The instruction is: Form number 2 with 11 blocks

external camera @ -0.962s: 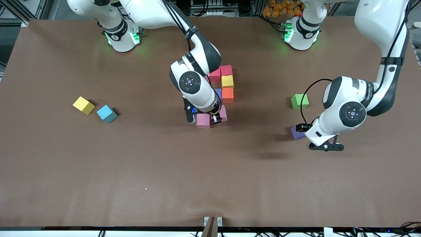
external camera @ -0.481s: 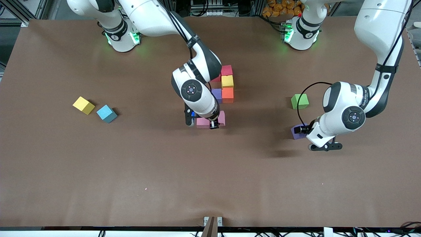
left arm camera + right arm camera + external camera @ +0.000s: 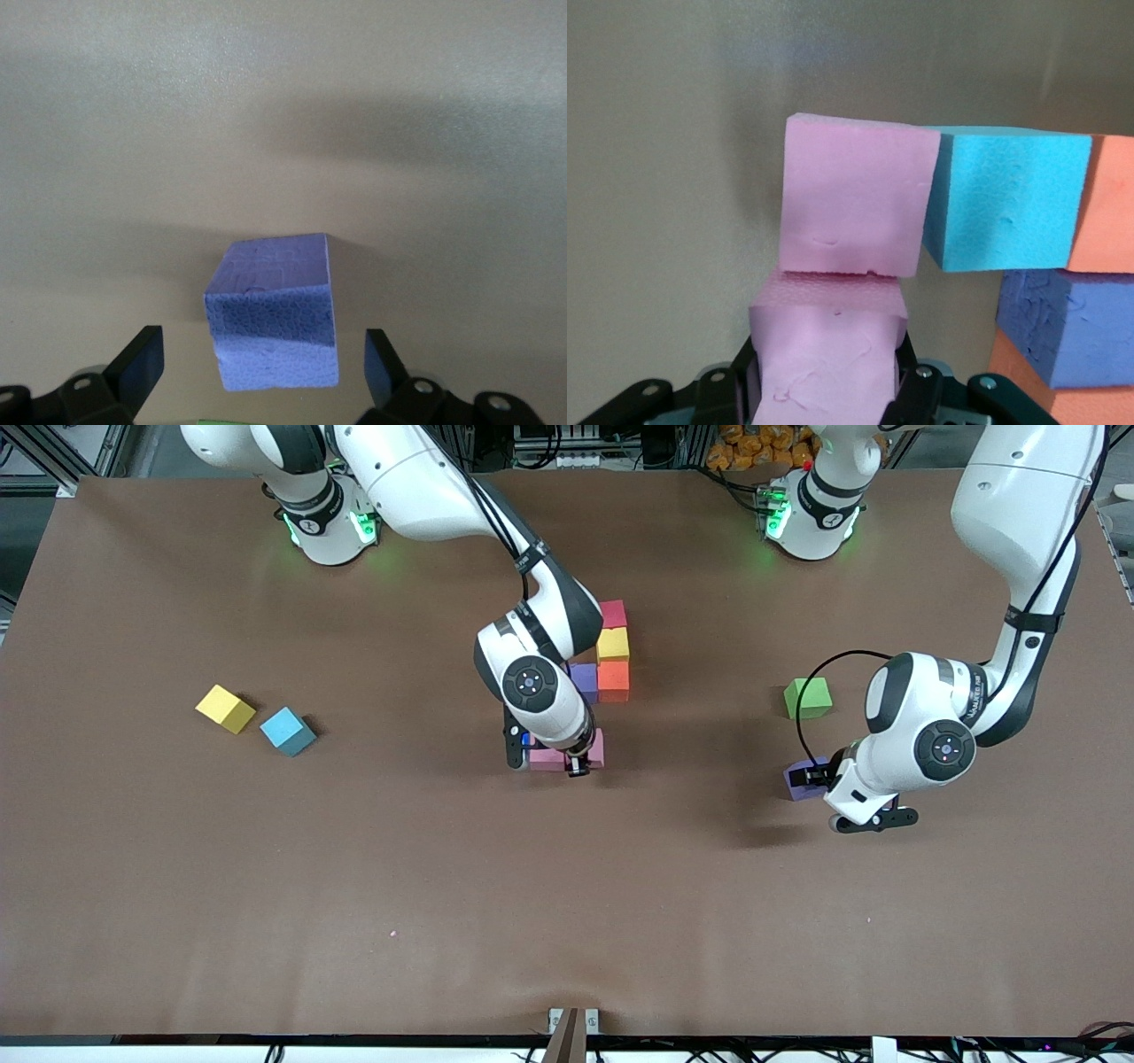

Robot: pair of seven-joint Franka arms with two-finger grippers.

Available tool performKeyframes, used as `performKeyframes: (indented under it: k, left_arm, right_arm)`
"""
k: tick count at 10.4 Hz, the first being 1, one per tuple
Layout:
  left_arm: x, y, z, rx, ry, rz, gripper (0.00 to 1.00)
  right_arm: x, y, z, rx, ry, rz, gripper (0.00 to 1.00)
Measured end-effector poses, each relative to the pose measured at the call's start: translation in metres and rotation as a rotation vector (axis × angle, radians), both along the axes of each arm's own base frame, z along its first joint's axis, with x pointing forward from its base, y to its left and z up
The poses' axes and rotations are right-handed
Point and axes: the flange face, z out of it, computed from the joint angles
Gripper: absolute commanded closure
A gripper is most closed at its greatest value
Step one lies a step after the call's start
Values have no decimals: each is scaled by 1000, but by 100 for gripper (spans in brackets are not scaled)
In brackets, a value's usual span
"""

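My right gripper (image 3: 545, 758) is shut on a pink block (image 3: 828, 363), low at the edge of the cube cluster nearest the front camera. That block's face meets a second pink block (image 3: 855, 199), which sits beside a light blue one (image 3: 1005, 208). Red (image 3: 611, 613), yellow (image 3: 613, 644), orange (image 3: 613, 676) and purple (image 3: 583, 677) blocks form the cluster's part farther from the camera. Toward the left arm's end, my left gripper (image 3: 263, 372) stands open around a loose purple block (image 3: 275, 314), with gaps on both sides.
A green cube (image 3: 807, 697) lies a little farther from the camera than the loose purple block (image 3: 795, 784). A yellow block (image 3: 224, 708) and a light blue block (image 3: 286, 731) sit side by side toward the right arm's end of the brown table (image 3: 354, 886).
The right gripper has carried its pink block down and slightly toward the second pink block. The left gripper has come lower around the purple block, still open.
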Motion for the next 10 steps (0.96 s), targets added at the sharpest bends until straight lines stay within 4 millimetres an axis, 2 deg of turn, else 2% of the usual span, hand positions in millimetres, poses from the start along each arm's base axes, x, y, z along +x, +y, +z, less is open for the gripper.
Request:
performKeyframes:
  k: [5,9,10]
  left_arm:
    - [0,0,-21,-8,6,23,0]
    - [0,3,-36,-13,13,29,0]
    - [-1,3,-40,-16,15,29,7]
  right_arm:
    - [-6,5,-15,-18,3,13,42]
    - [-7,5,-18,-32,-3,24,42]
    - [-8,5,-18,-34,-4,26,42]
